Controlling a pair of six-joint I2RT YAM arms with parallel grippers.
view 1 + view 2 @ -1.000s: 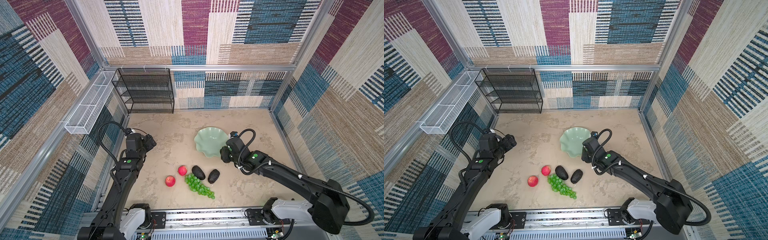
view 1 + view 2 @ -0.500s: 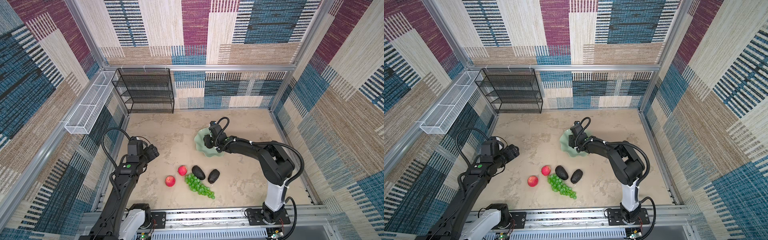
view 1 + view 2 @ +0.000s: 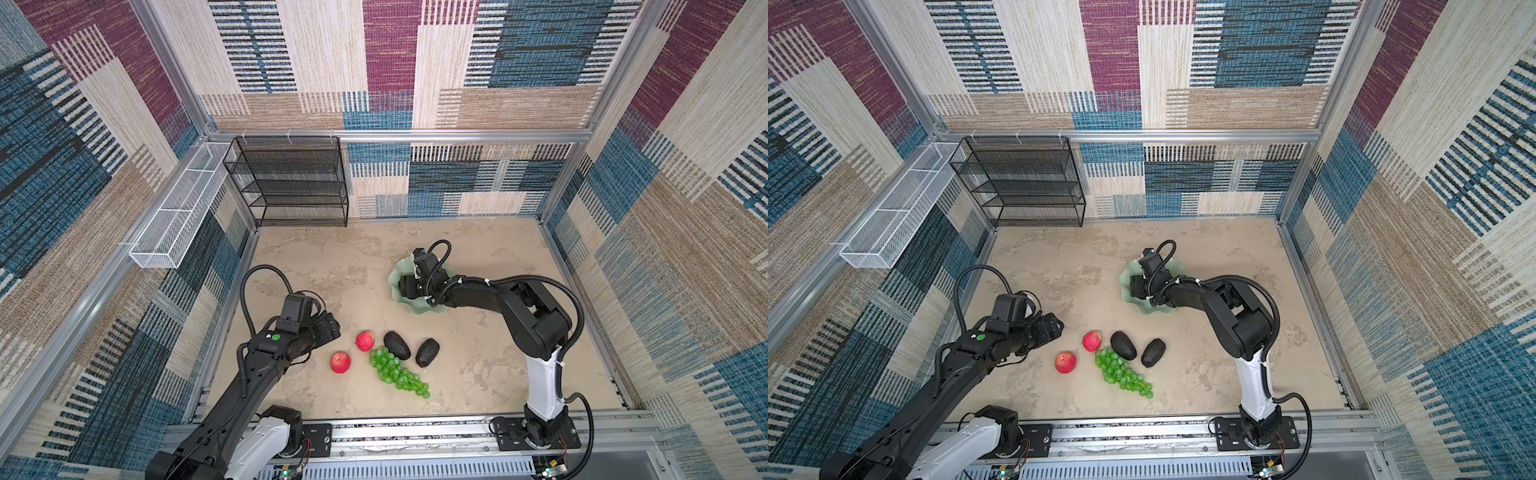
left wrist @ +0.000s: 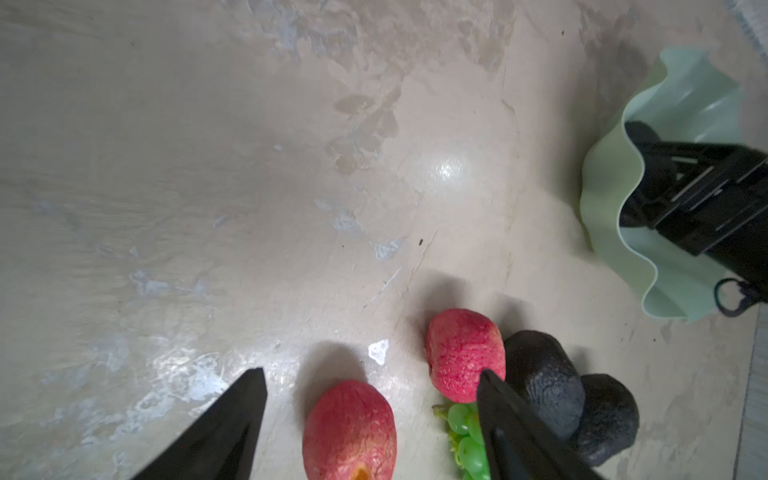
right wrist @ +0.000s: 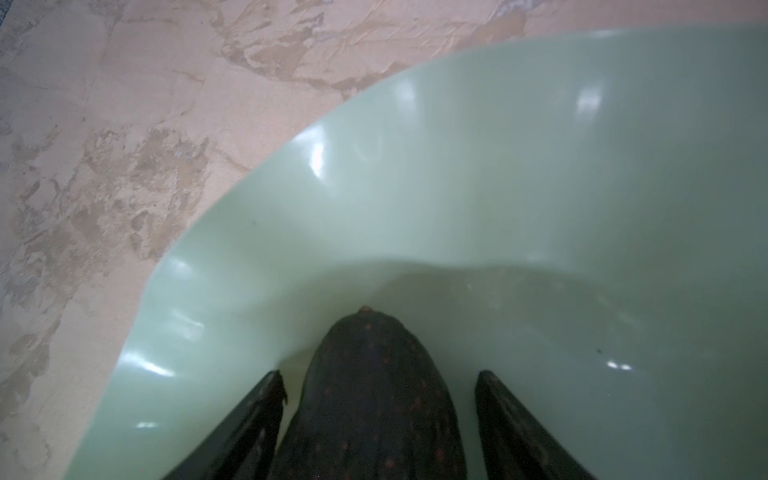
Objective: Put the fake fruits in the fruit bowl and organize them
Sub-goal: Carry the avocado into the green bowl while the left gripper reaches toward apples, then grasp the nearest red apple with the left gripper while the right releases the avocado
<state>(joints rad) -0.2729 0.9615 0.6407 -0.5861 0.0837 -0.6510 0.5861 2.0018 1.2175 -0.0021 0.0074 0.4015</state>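
The right gripper (image 5: pixel 379 374) reached into the wide, shallow, pale mint-green bowl with a wavy scalloped rim (image 5: pixel 457 166), its fingers parted with a gap on either side of a dark, bumpy, egg-shaped avocado (image 5: pixel 370 415) that lay inside the bowl between them. The left gripper (image 4: pixel 372 371) hovered low over the mottled beige tabletop (image 4: pixel 208 166), fingers spread wide and holding nothing, beside the nearer small red apple (image 4: pixel 349 428). On the tabletop, well apart from the bowl, lay the second red apple (image 3: pixel 365 340), a second dark avocado (image 3: pixel 397 345), a third dark avocado (image 3: pixel 427 352) just beside it, and the long bunch of glossy green grapes (image 3: pixel 397 374).
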